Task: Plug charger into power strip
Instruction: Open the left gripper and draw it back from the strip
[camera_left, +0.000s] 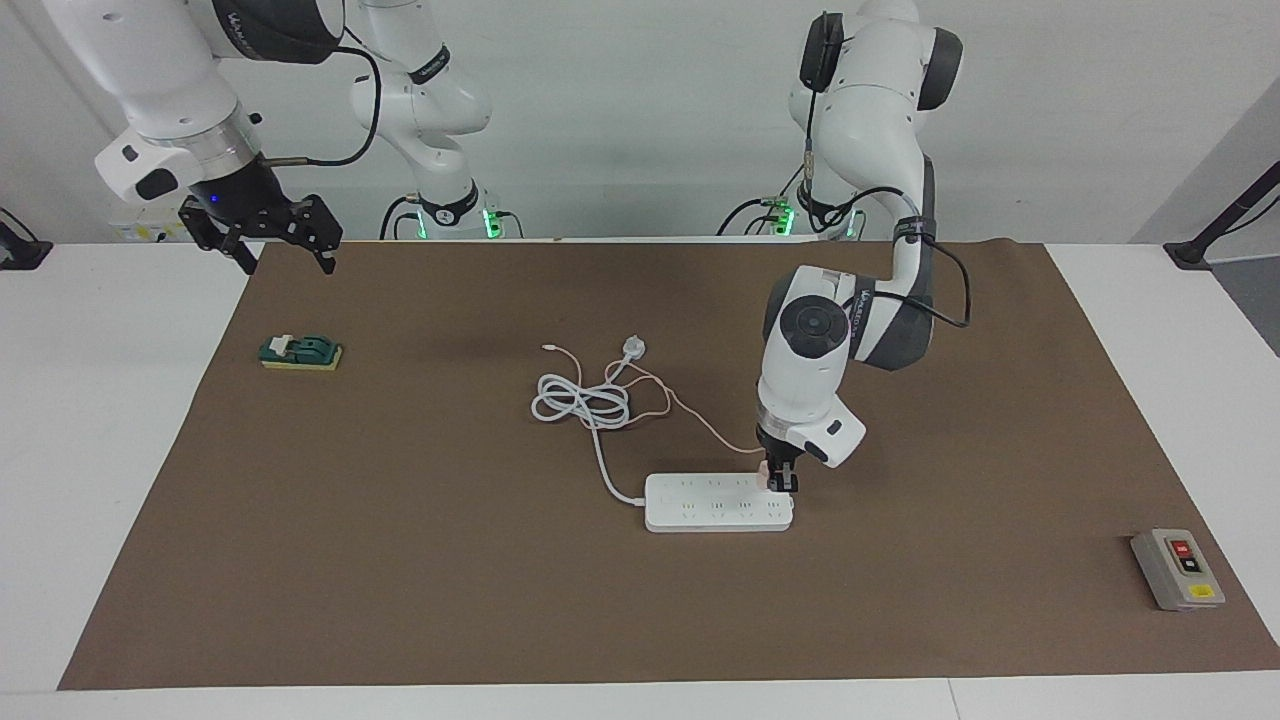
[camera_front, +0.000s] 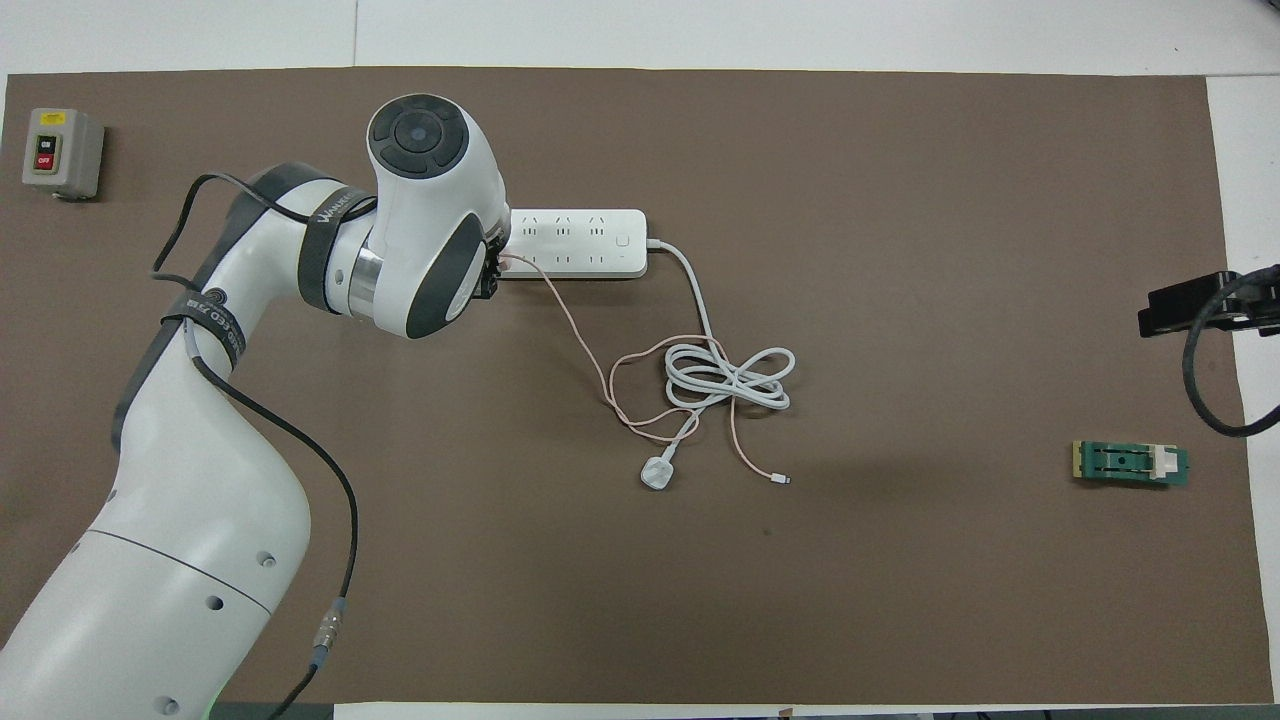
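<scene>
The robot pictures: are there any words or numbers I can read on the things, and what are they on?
"ON" and "OFF": on the buttons of the grey switch box, just legible in the overhead view.
Black strap on the left arm: white letters, too blurred to read.
Power strip: no readable text; socket marks only.
Green block: no text to be seen.

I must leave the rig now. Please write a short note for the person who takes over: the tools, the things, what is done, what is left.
Left tool: down at the power strip, at its end toward the left arm, around the pink charger; its grip cannot be judged.
Right tool: open, waiting in the air over the table corner by the right arm's base.
Done: charger brought onto the strip's end socket; its cable trails toward the robots.
Left: confirm it is seated, release, lift the left arm away.
</scene>
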